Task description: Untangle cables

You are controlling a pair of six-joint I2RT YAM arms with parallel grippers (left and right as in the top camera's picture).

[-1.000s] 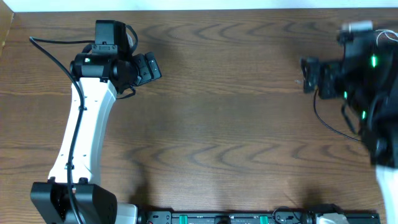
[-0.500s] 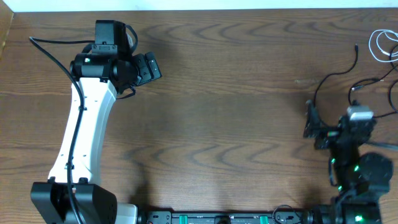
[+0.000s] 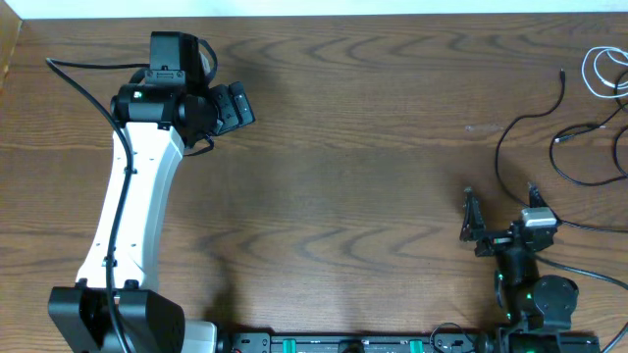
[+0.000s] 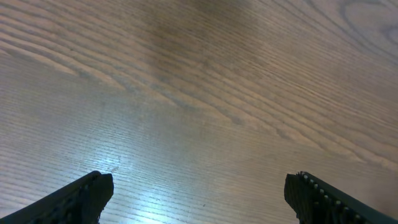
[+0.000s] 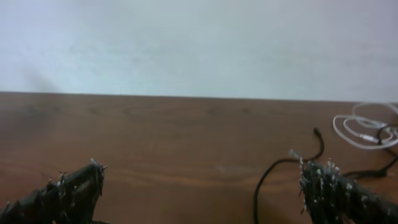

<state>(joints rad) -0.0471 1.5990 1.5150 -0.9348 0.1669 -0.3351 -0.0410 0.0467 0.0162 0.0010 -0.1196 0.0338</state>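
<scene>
The cables lie loose at the table's far right. A black cable (image 3: 502,147) curves from a plug end near the back down toward my right gripper. A second black cable (image 3: 581,180) loops beside it. A white cable (image 3: 601,67) is coiled at the back right edge. My right gripper (image 3: 502,208) is open and empty, just in front of the black cable. Its wrist view shows the black cable (image 5: 273,167), the white cable (image 5: 362,128) and the open gripper (image 5: 202,193). My left gripper (image 3: 234,106) is far off at the left, open and empty (image 4: 199,199).
The wooden table (image 3: 353,167) runs to a pale wall at the back. The left arm's white link (image 3: 137,206) stretches from its base at the front left. A black rail (image 3: 373,343) with green marks lies along the front edge.
My right arm has pulled back from the far right toward the front edge, uncovering the cables. The left arm has not moved.
</scene>
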